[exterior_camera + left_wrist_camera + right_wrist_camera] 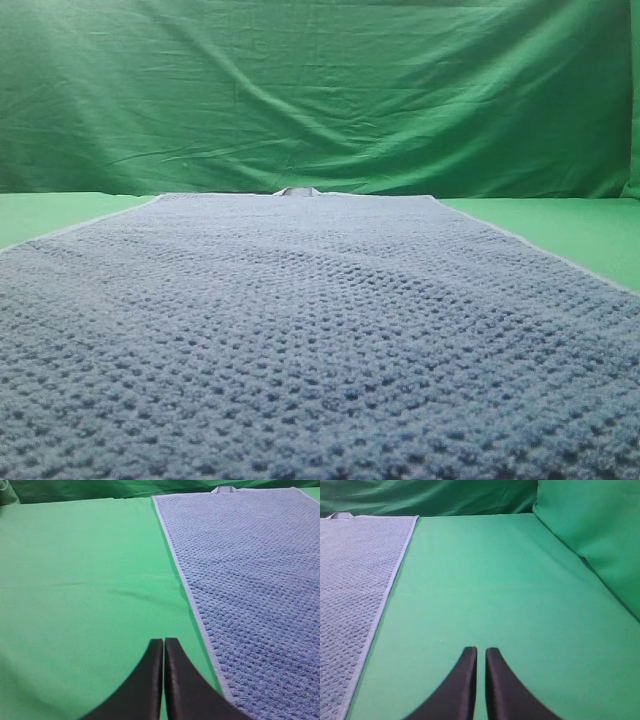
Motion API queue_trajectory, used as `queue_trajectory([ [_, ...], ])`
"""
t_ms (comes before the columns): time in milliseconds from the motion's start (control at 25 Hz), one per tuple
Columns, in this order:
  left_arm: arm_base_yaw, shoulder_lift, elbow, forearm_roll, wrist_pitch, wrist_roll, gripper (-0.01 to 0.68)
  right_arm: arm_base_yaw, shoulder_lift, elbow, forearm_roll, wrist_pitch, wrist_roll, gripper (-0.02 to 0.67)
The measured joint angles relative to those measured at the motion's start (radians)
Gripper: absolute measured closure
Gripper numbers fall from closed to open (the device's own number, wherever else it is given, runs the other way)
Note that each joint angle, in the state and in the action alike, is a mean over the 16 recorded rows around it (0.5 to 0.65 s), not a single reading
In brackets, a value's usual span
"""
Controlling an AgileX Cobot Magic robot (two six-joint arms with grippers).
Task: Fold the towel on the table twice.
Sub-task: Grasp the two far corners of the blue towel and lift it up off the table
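The towel looks soft and limp to me, thick enough to have some weight and drape, and its bumpy weave should give my pads good purchase rather than slip. I judge it will sag and fold wherever I lift it, so the corners or the thin pale trim along the long edges are the places to pinch, one on each side, so that the cloth rises evenly. It is blue-grey with a honeycomb texture and a small loop at the middle of its far edge. It lies flat and spread out, unfolded, along the green table. My left end effector hangs over bare table just beside the towel's left edge, pressed together and empty. My right end effector is over bare table beyond the right edge, all but pressed together, pinching nothing. A wrinkled green backdrop hangs behind.
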Motion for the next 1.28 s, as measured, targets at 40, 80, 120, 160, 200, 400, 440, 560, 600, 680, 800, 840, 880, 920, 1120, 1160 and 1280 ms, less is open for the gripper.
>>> queue_trajectory([
  [40,0.000,0.000,0.000,0.000,0.000,0.000,0.673,0.000,0.000,0.000,0.000,0.000,0.000,0.602],
  [80,0.000,0.000,0.000,0.000,0.000,0.000,0.673,0.000,0.000,0.000,0.000,0.000,0.000,0.602],
  [120,0.000,0.000,0.000,0.000,0.000,0.000,0.673,0.000,0.000,0.000,0.000,0.000,0.000,0.602],
  [160,0.000,0.000,0.000,0.000,0.000,0.000,0.673,0.000,0.000,0.000,0.000,0.000,0.000,0.602],
  [200,0.000,0.000,0.000,0.000,0.000,0.000,0.673,0.000,0.000,0.000,0.000,0.000,0.000,0.602],
  [400,0.000,0.000,0.000,0.000,0.000,0.000,0.673,0.000,0.000,0.000,0.000,0.000,0.000,0.602],
  [440,0.000,0.000,0.000,0.000,0.000,0.000,0.673,0.000,0.000,0.000,0.000,0.000,0.000,0.602],
  [560,0.000,0.000,0.000,0.000,0.000,0.000,0.673,0.000,0.000,0.000,0.000,0.000,0.000,0.602],
  [600,0.000,0.000,0.000,0.000,0.000,0.000,0.673,0.000,0.000,0.000,0.000,0.000,0.000,0.602],
  [680,0.000,0.000,0.000,0.000,0.000,0.000,0.673,0.000,0.000,0.000,0.000,0.000,0.000,0.602],
  [800,0.000,0.000,0.000,0.000,-0.001,0.000,0.673,0.000,0.000,0.000,0.000,0.000,0.000,0.602],
  [840,0.000,0.000,0.000,-0.001,-0.002,0.000,0.673,0.000,0.000,0.000,0.000,0.000,0.000,0.602],
  [880,0.000,0.000,0.000,-0.003,-0.004,0.000,0.673,0.000,0.000,0.000,0.000,-0.001,0.000,0.602],
  [920,0.000,0.000,0.000,-0.006,-0.008,0.000,0.673,0.000,0.000,0.000,0.000,-0.002,0.000,0.602],
  [1120,0.000,0.000,0.001,-0.030,-0.072,0.000,0.673,0.000,0.000,0.000,0.001,-0.036,0.000,0.602],
  [1160,0.000,0.000,0.001,-0.036,-0.093,0.000,0.673,0.000,0.000,0.000,0.002,-0.050,0.000,0.602],
  [1280,0.000,0.000,0.001,-0.052,-0.163,0.000,0.673,0.000,0.000,0.000,0.002,-0.102,0.000,0.602],
])
